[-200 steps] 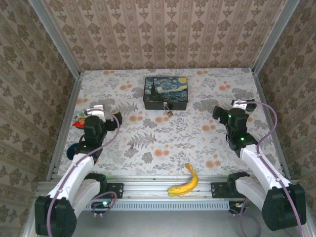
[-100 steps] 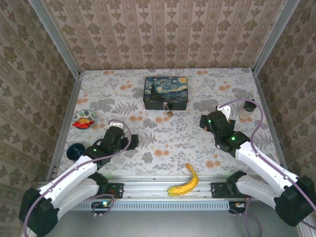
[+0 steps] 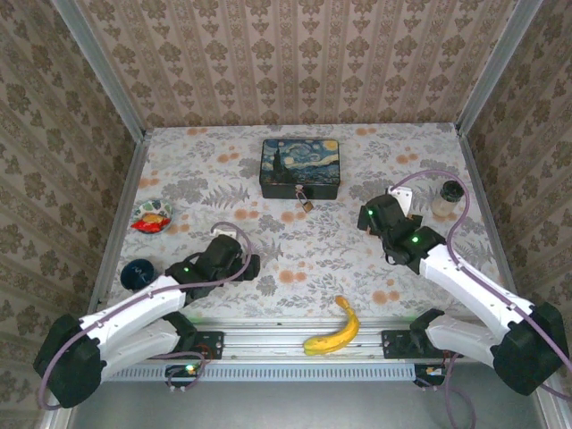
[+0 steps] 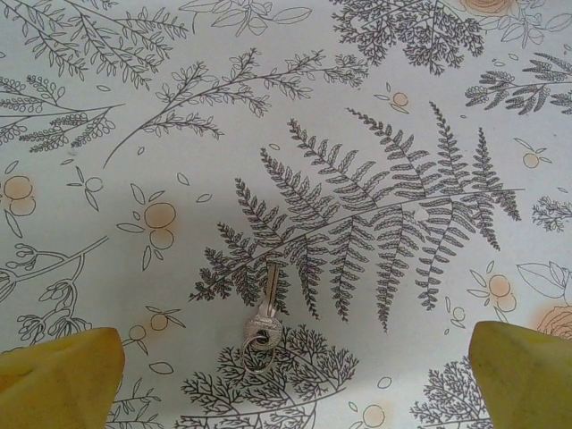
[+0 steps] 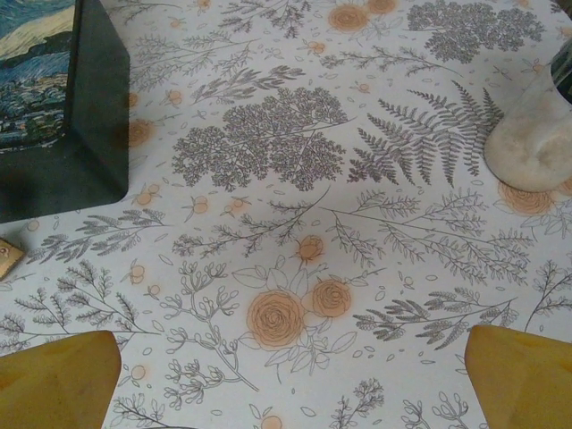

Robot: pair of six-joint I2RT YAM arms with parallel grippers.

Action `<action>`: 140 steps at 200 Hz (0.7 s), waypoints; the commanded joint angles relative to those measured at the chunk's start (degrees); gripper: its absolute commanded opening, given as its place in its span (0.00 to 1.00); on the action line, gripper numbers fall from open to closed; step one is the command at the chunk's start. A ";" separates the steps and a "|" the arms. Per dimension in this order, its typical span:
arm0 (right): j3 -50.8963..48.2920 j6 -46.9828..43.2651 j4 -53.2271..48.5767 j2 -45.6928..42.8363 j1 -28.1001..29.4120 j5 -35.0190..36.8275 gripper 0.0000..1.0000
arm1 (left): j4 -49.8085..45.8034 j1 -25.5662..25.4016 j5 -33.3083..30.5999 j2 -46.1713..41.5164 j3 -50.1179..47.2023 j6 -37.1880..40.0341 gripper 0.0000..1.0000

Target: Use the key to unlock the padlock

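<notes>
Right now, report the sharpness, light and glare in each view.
Top external: even, soft light, no glare, padlock tiny. Left wrist: key crisp against the print, fingertips soft-edged. Right wrist: tablecloth print sharp, pale container at the right edge softer.

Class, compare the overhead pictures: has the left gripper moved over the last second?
Yes. The left gripper has swung away from the red snack packet, rightward and toward the near edge in the overhead view.

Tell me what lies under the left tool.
A small silver key on its ring, flat on the floral tablecloth below the open left tool. Nothing covers it.
</notes>
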 commanded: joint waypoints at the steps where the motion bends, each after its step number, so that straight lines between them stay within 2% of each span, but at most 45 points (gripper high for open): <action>1: 2.36 1.85 -2.72 1.72 0.34 0.26 1.00 | -0.07 -0.16 -1.78 0.05 -0.19 -1.23 1.00; 70: 6.47 2.73 -5.24 7.36 0.34 0.08 1.00 | -0.79 0.45 -1.60 2.37 0.06 -1.49 1.00; 140: 7.14 3.09 -5.24 7.97 0.34 -0.29 1.00 | -1.03 1.29 1.00 5.92 1.02 -1.06 0.98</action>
